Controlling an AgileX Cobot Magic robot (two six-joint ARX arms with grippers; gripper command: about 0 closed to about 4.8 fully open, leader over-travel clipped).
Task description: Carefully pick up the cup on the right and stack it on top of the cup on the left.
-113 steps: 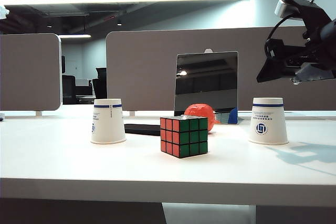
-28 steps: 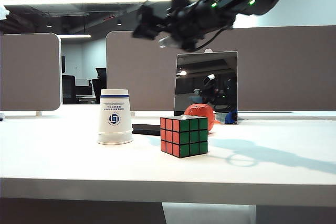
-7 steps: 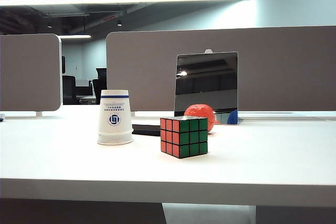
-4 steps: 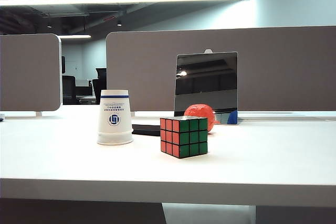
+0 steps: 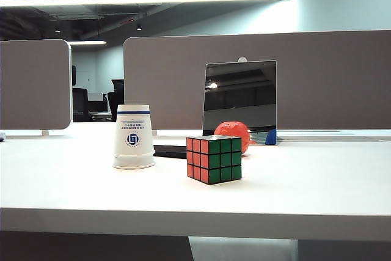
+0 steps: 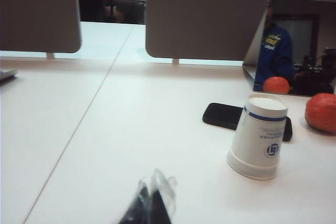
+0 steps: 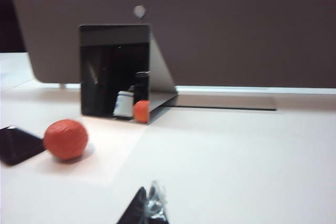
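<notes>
White stacked cups stand upside down, upright axis, toward the surface's left side beside a colour cube. The left tool, tips pinched together, sits nearer them; the right tool, also closed and empty, faces the mirror.

left gripper: dark tips, clear film | right gripper: dark tips, shiny film
</notes>
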